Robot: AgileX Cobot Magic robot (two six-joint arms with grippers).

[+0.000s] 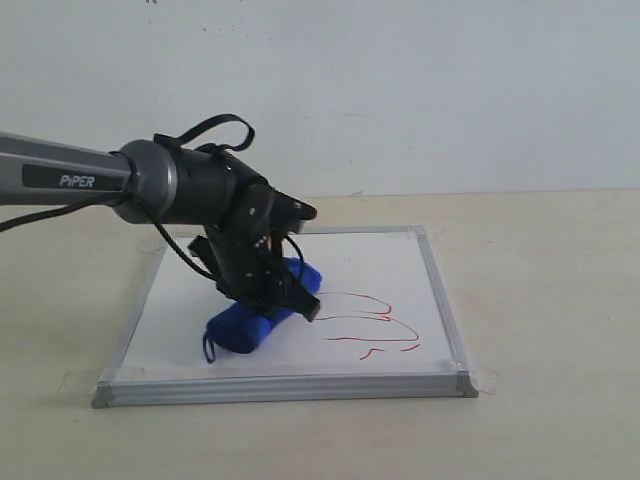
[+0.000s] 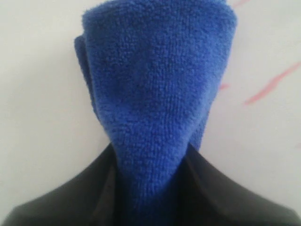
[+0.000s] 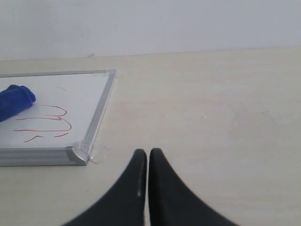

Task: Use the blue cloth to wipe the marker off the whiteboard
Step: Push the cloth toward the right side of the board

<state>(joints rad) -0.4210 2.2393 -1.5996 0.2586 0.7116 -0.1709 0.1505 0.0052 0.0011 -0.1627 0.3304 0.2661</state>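
Note:
The whiteboard (image 1: 190,300) lies flat on the table, silver-framed, with tape tabs at its corners. Red marker lines (image 1: 372,325) wave across its near right part, also in the right wrist view as marker lines (image 3: 47,121). The blue cloth (image 1: 250,322) rests on the board just left of the ink. My left gripper (image 1: 285,292) is shut on the blue cloth (image 2: 155,94), pinching it between both black fingers. My right gripper (image 3: 148,153) is shut and empty above bare table, right of the whiteboard (image 3: 94,125); it does not show in the exterior view.
The beige table (image 1: 540,300) runs out to the right of the board and in front of it. A pale wall (image 1: 400,90) stands behind. The left arm (image 1: 70,180) reaches in from the left edge above the board.

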